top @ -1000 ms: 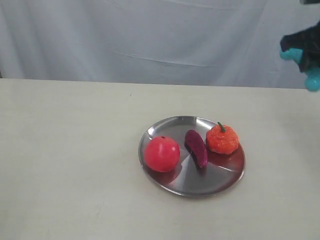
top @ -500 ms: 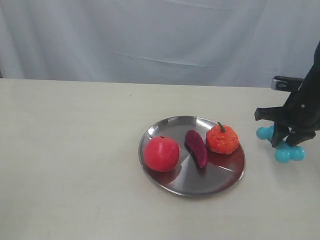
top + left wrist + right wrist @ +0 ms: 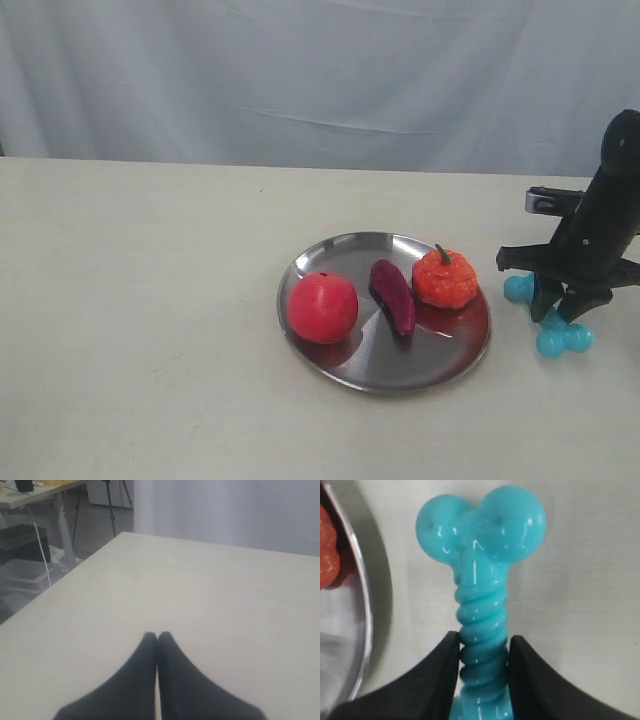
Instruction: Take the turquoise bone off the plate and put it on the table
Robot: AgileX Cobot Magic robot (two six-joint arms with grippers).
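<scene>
The left gripper (image 3: 157, 639) is seen only in its own wrist view, where its two dark fingers are pressed together with nothing between them, above a bare stretch of the table (image 3: 150, 300). Right of the table's middle, the plate (image 3: 440, 362) is set flat. Three toys are carried on it: a red round fruit (image 3: 323, 307) at its left, a dark purple oblong toy (image 3: 393, 296) in the middle, and an orange fruit with a green stem (image 3: 445, 279) at its right. Just beside the plate's right rim, the right gripper (image 3: 560, 312) is pointed down at the tabletop. The turquoise bone (image 3: 565, 340) is clamped by its ribbed shaft between the fingers, off the plate and down at the table surface (whether it actually rests there cannot be told). One knobbed end is shown on each side of the fingers.
</scene>
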